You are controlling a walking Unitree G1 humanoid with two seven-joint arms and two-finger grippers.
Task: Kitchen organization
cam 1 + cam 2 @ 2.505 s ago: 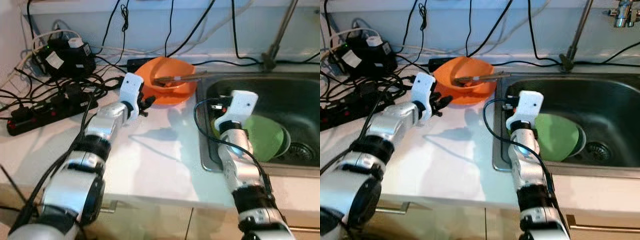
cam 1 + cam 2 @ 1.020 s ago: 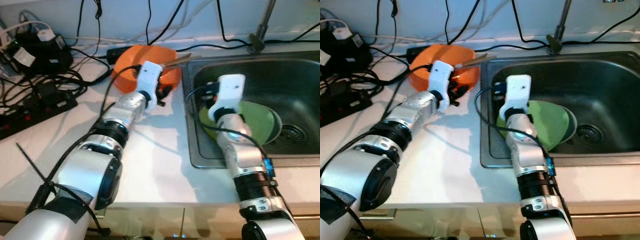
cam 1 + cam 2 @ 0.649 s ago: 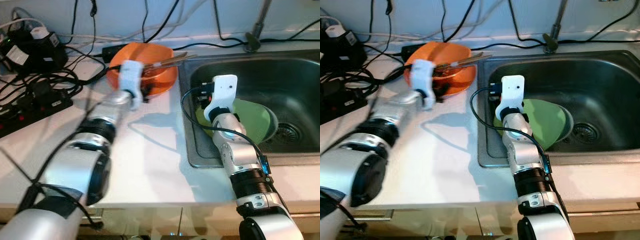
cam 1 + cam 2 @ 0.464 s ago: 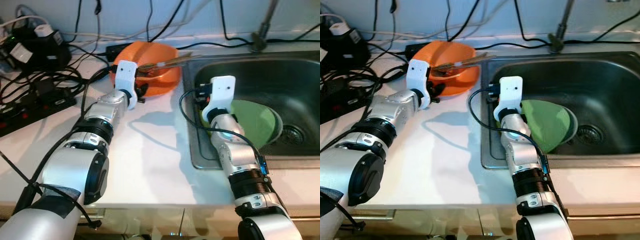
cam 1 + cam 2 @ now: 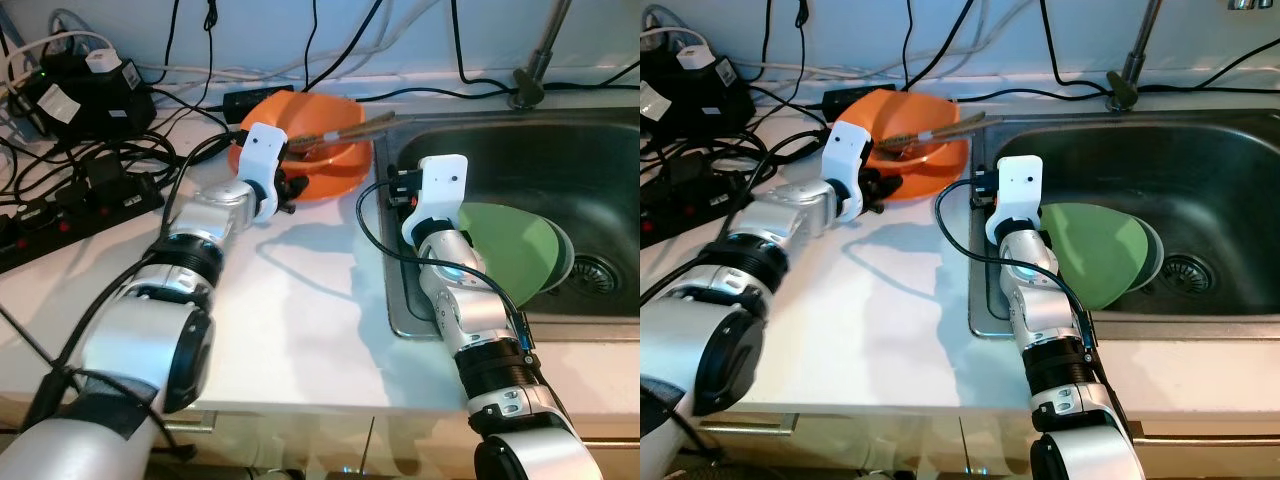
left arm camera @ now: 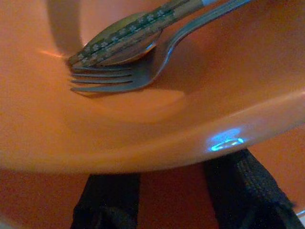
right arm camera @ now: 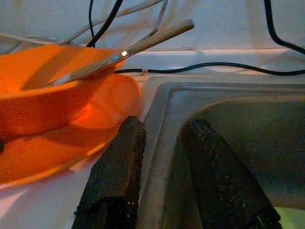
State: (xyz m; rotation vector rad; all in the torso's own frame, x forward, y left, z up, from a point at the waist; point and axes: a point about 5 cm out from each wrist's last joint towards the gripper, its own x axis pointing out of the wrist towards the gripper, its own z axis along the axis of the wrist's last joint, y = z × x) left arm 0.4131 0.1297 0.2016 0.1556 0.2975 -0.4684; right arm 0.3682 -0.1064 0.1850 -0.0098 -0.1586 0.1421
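An orange bowl [image 5: 318,165] stands on an orange plate [image 5: 902,188] at the back of the white counter, beside the sink [image 5: 470,118]. Inside the bowl lie a fork [image 6: 119,76], a spoon [image 6: 125,40] and patterned chopsticks [image 6: 138,31], their handles [image 5: 350,127] sticking out toward the sink. My left gripper [image 6: 171,172] is open at the bowl's near rim, with its fingers [image 6: 108,198] low under the rim above the plate. At the sink's left edge my right gripper [image 7: 162,167] is open and holds nothing. A green plate [image 5: 515,250] leans inside the sink.
A black power strip [image 5: 70,212], adapters [image 5: 85,95] and tangled cables [image 5: 150,160] crowd the counter's left side. Cables run along the back wall behind the bowl. The faucet [image 5: 540,55] rises behind the sink. A drain [image 5: 605,272] lies at the sink's right.
The head view has shifted. My left gripper swung from the bowl's left side to its near rim. The right arm has stayed at the sink edge.
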